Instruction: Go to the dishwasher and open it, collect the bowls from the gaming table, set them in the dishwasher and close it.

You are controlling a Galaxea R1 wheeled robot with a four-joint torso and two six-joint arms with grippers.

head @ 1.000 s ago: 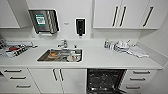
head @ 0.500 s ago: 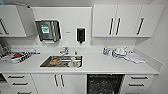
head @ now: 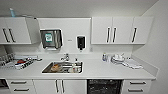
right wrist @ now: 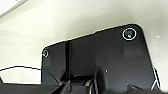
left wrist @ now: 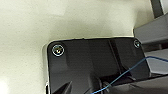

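I face the kitchen counter | dishwasher open, dark inside, under the counter, right of the sink | claws: cannot tell, so no placing relative to them

Looking at the kitchenette, the dishwasher sits under the counter with its dark inside showing, so I've got an opening there between the white cabinet doors and the drawers. Up top, the countertop has a bare stretch right above it. Stuff in the way: sink with things in it, a dish rack far left, and clutter by the right wall.
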